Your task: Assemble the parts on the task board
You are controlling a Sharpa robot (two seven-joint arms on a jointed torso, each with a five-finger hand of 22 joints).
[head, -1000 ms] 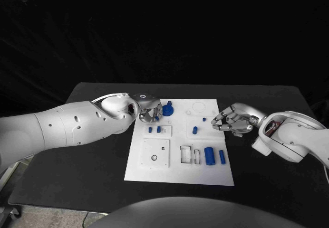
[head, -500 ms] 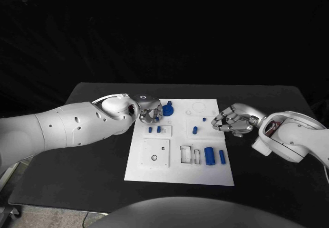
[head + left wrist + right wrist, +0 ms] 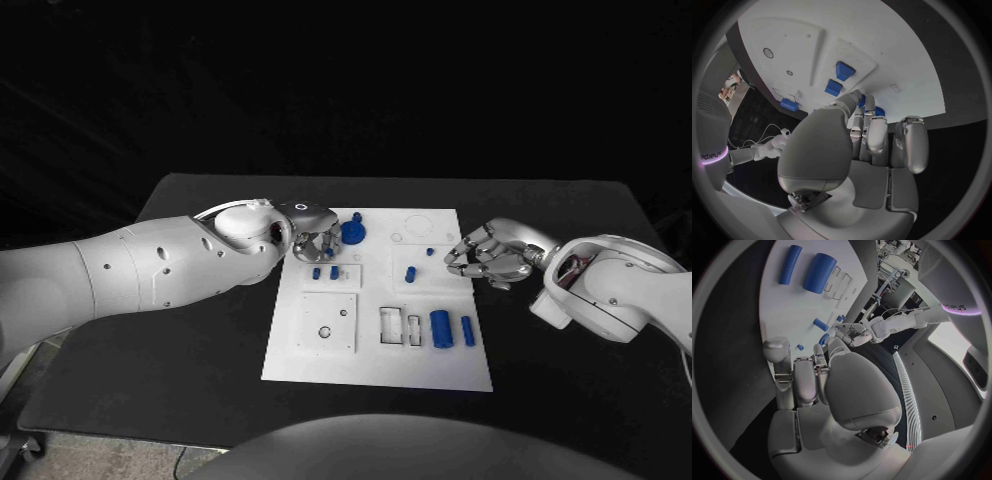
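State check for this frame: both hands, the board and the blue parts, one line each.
Left hand: fingers at a small blue peg beside the round part, grip unclear.
Right hand: fingers curled, holding nothing visible.
Board: flat on the table.
Two cylinders: lying loose.
Two small pegs: standing on the board.

The bench [image 3: 173, 380] is black with a matte top, its far corners rounded. Lying flat on it, about in its middle, is the white task board [image 3: 378, 362], a rectangular plate with its long side running from the near edge of the bench toward the far edge. Bare black surface borders the task board on every side, with wider strips to its left and right than at its near and far ends. The task board's corners sit square to the bench edges.
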